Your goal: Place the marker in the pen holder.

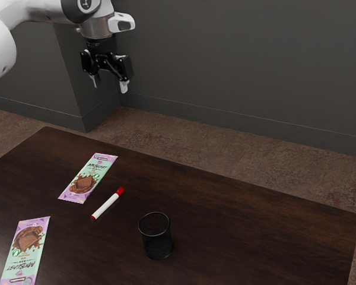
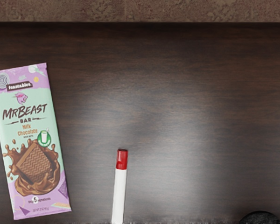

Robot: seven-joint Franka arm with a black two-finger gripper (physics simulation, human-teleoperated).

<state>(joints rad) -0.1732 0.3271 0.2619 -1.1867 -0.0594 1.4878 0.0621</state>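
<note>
High above the table's far side, in the exterior view, my gripper (image 1: 110, 84) hangs open with nothing between its two separated fingertips. The marker (image 1: 108, 203), white with red ends, lies flat on the table; its red cap and part of the white body show in the wrist view, marker (image 2: 120, 186). A black mesh pen holder (image 1: 158, 240) stands upright to the exterior view's right of the marker, apart from it. The dark rim of the pen holder (image 2: 261, 218) shows in the wrist view.
One chocolate bar (image 1: 88, 178) lies close beside the marker, also seen as the chocolate bar (image 2: 31, 140) in the wrist view. A second bar (image 1: 25, 252) lies at the exterior view's lower left. The dark wooden table (image 1: 249, 219) ends before a grey wall.
</note>
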